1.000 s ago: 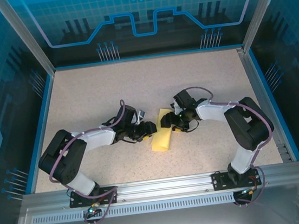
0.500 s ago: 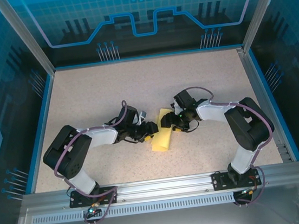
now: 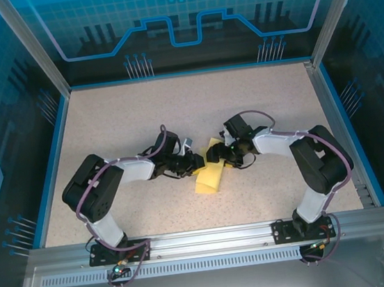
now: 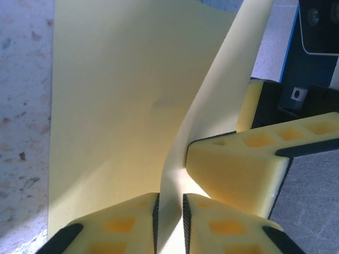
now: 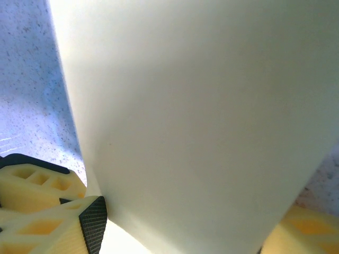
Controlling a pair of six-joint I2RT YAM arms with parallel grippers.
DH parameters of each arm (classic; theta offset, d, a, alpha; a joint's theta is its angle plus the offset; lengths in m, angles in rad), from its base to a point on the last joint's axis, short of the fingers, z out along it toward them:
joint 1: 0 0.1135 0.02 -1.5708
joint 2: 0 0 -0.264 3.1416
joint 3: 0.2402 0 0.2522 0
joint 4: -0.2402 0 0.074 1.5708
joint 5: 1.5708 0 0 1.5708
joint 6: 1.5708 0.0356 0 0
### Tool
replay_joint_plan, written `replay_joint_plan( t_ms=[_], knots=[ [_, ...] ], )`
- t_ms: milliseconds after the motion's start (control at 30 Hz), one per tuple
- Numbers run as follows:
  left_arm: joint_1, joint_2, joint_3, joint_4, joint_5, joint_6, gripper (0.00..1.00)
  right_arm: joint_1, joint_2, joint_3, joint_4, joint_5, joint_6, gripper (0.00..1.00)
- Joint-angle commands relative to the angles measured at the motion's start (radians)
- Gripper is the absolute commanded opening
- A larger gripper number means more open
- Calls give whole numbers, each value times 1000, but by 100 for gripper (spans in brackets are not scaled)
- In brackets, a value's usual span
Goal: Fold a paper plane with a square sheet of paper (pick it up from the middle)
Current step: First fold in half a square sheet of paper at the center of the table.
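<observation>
so in the overhead view the left arm (image 3: pixel 129 171) is reaching in from the lower left, and the left gripper (image 3: pixel 193 163) is sitting just left of centre on the speckled tabletop (image 3: pixel 174 111). Its tip is right at the left edge of the yellow paper sheet (image 3: pixel 209 178). The sheet is lying in the middle of the frame between the two grippers. It's looking like a narrow folded strip with its long side running toward the bottom edge.

The left wrist cam is giving the best look. The two yellow foam fingers (image 4: pixel 116 225) at the bottom of that frame are pressed nearly together, pinching a raised flap of the sheet. The flap is standing up and curving off toward the upper right, while the rest of the paper is lying flat on the left side.

Just right of the flap, one of the right gripper's fingers (image 4: pixel 233 169) is touching it.

Overhead again, the right gripper (image 3: pixel 214 156) is sitting just right of centre over the sheet's upper end, and the right arm (image 3: pixel 298 148) is coming in from the lower right. On its own wrist cam the fingers are sitting spread wide in the two bottom corners with pale paper spanning between them. Honestly I can't tell if they're actually squeezing it, too close and washed out.
</observation>
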Motion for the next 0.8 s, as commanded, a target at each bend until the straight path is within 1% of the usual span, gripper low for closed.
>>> replay_joint_plan(
  t_ms=[0, 133, 333, 400, 500, 567, 600, 633, 700, 767],
  knots=[
    [13, 3, 20, -12, 12, 11, 12, -17, -41, -12, -2, 0, 4, 71],
    [13, -7, 0, 10, -1, 11, 1, -22, -70, -12, -14, -2, 2, 73],
    [16, -44, -65, 131, -11, -28, 0, -27, -110, -52, -33, 36, 14, 73],
    [16, -75, -83, 140, -34, -33, 0, -31, -117, -64, -28, 43, 22, 72],
    [18, -130, -98, 64, -113, -17, 0, -32, -111, -60, -32, 40, 23, 67],
    [18, -163, -93, -38, -190, 7, 0, -28, -106, -54, -28, 35, 22, 64],
    [19, -166, -84, -78, -208, 22, 0, -26, -101, -47, -37, 43, 22, 62],
    [18, -161, -71, -104, -210, 35, 0, -21, -94, -34, -52, 56, 18, 61],
    [17, -137, -56, -118, -193, 42, 0, -10, -76, -7, -96, 89, 7, 54],
    [17, -116, -57, -121, -189, 36, 0, -1, -60, 32, -128, 130, 2, 53]
  ],
)
